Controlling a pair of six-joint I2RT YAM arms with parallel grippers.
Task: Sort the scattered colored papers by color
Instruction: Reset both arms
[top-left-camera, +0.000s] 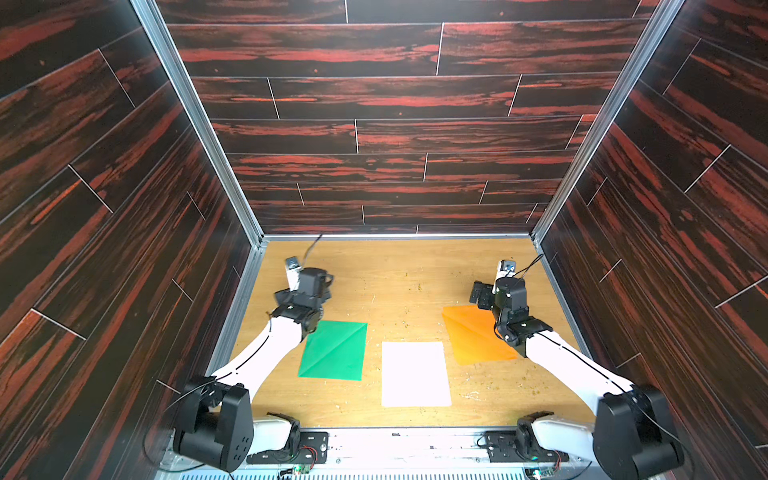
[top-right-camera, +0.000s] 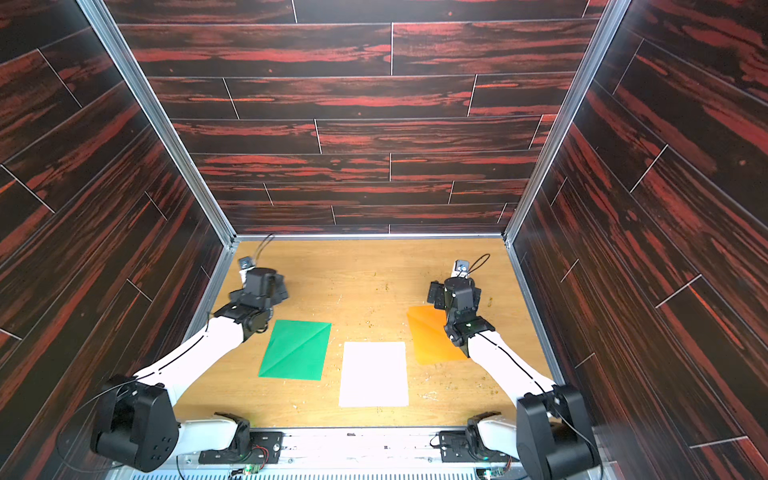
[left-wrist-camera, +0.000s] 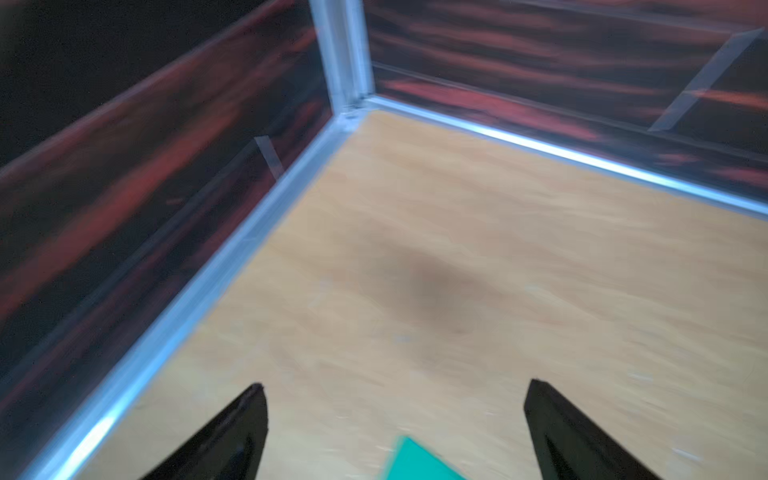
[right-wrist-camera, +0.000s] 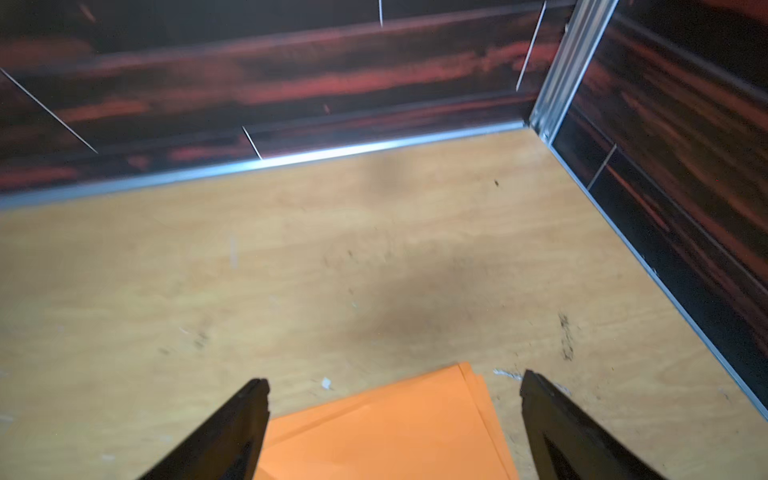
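Observation:
Three groups of colored papers lie flat on the wooden table in both top views. A green paper (top-left-camera: 333, 351) (top-right-camera: 296, 351) with a diagonal crease is on the left, a white paper (top-left-camera: 414, 374) (top-right-camera: 373, 374) is in the middle, and orange papers (top-left-camera: 473, 336) (top-right-camera: 430, 338) are on the right. My left gripper (left-wrist-camera: 395, 386) hovers open just past the green paper's far corner (left-wrist-camera: 419, 461) and holds nothing. My right gripper (right-wrist-camera: 394, 380) is open above the far corner of the stacked orange papers (right-wrist-camera: 386, 432), and it too is empty.
Dark wood-patterned walls with aluminium frame rails (top-left-camera: 399, 237) close in the table on three sides. The left gripper is near the far left corner post (left-wrist-camera: 340, 54). Small specks and crumbs (top-left-camera: 419, 286) dot the tabletop (top-left-camera: 399, 270).

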